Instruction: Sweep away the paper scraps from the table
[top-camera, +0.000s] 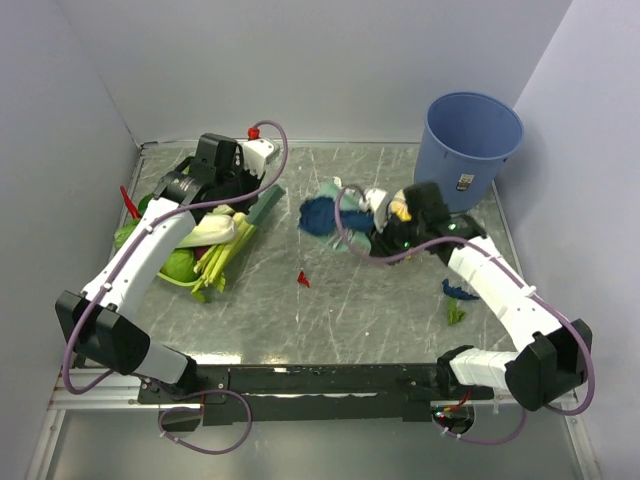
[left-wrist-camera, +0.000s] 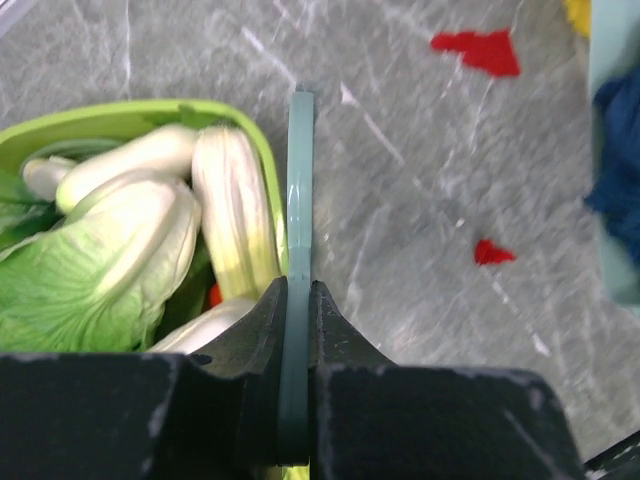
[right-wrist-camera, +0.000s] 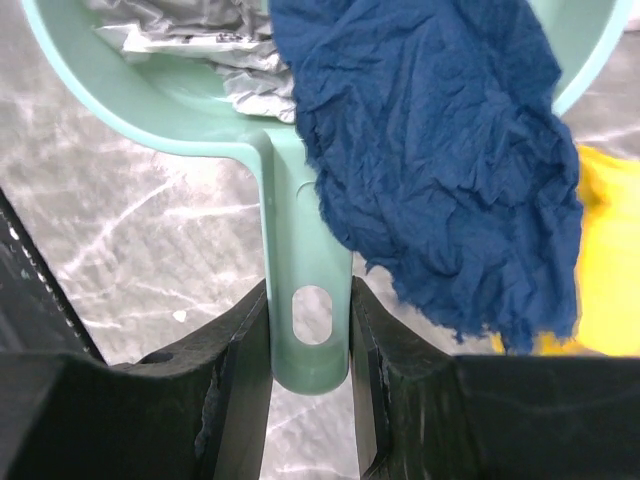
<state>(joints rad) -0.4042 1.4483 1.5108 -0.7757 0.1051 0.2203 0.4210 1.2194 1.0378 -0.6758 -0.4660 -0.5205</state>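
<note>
Holds a teal dustpan by its handle in the right end effector, jaws pinching both sides of the handle at its hanging hole. Inside the dustpan, a large dark blue paper scrap spilling over the rim beside the handle, with crumpled white paper next to it. Just right of the dustpan, against the blue wad, something yellow, too blurred to name.

Well to the left of the dustpan, grips a flat green tool edge-on over the table, left end effector pressed together on it. Farther left of the dustpan, past the tool, a lime-green tray of pale-stemmed leafy vegetables. Between tool and dustpan, two red scraps loose on the table. From overhead, blue and green scraps near-right of the dustpan, beside the right arm. Behind the dustpan to the right, a blue bucket by the wall.
</note>
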